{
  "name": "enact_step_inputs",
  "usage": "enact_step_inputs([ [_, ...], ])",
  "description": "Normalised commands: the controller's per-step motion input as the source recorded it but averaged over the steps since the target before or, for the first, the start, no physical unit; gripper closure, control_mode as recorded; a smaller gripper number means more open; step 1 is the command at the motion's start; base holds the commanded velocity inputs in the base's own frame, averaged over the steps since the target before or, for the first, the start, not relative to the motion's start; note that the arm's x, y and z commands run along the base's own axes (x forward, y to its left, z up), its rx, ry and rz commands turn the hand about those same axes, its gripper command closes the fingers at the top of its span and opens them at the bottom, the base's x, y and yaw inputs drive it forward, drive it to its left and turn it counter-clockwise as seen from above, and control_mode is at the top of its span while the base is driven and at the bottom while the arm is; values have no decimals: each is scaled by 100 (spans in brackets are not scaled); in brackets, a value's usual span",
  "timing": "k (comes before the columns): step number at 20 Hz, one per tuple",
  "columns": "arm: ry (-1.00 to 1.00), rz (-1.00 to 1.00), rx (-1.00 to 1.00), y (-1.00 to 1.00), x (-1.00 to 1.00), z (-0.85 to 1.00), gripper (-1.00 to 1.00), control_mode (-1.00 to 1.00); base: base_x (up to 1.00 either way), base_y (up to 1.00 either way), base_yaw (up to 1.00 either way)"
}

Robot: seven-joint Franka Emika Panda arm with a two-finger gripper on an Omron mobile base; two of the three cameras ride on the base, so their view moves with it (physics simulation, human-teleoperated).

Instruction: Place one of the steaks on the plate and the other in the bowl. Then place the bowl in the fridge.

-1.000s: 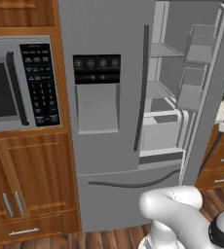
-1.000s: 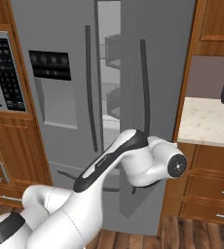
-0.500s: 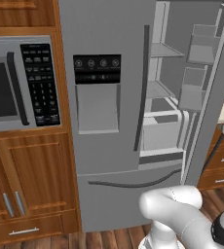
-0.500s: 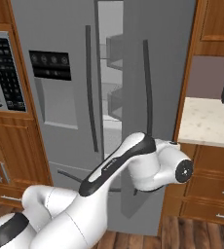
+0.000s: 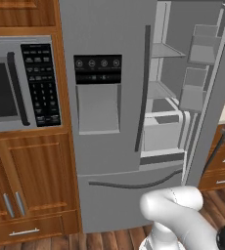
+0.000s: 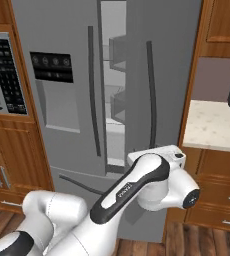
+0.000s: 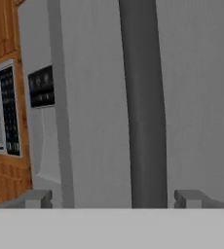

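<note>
Looking forward from behind-left and behind-right at the shared fridge (image 5: 109, 122) front; peering close along its dark handle (image 7: 142, 107) from the hand.

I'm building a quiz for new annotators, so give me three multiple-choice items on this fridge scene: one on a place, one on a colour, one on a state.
1. What stands left of the fridge?
A. A microwave
B. A sink
C. A window

2. What colour is the handle ahead of the pincer?
A. Red
B. Dark grey
C. White

3. How is the right fridge door?
A. Shut
B. Missing
C. Swung open

Answers:
1. A, the microwave sits in the wood cabinets beside the fridge.
2. B, it runs dark grey between the open fingertips.
3. C, pale shelves show inside.
</note>
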Motion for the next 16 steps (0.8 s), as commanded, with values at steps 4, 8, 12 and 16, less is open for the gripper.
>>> enact_step_inputs([
  [4, 0, -2, -7, -39, -22, 34, -100, -100, 0, 0, 0],
  [8, 12, -11, -12, -44, 0, 39, -100, -100, 0, 0, 0],
  [12, 15, -10, -5, -42, -58, 32, -100, -100, 0, 0, 0],
  [16, 1, -22, -8, 2, -100, 3, -100, -100, 0, 0, 0],
])
